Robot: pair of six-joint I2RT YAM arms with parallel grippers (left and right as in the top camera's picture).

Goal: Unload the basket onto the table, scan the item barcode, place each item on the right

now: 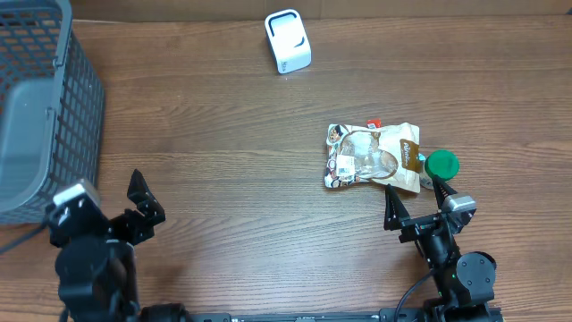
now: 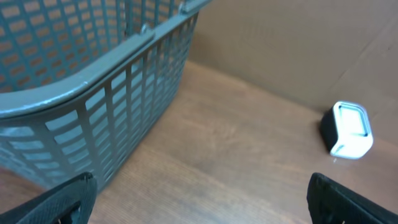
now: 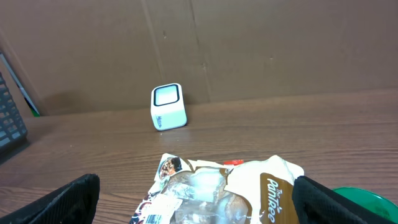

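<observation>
Your snack packet (image 1: 374,157) lies flat toward the table's right edge, long axis running left-right, just ahead of the right gripper (image 1: 418,199), whose jaws stand wide and empty. The left gripper (image 1: 143,199), also wide, sits well apart; use the right.

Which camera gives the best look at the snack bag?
The overhead view: the whole snack bag shows flat on the table. The right wrist view cuts off its lower part; the left wrist view misses it.
</observation>
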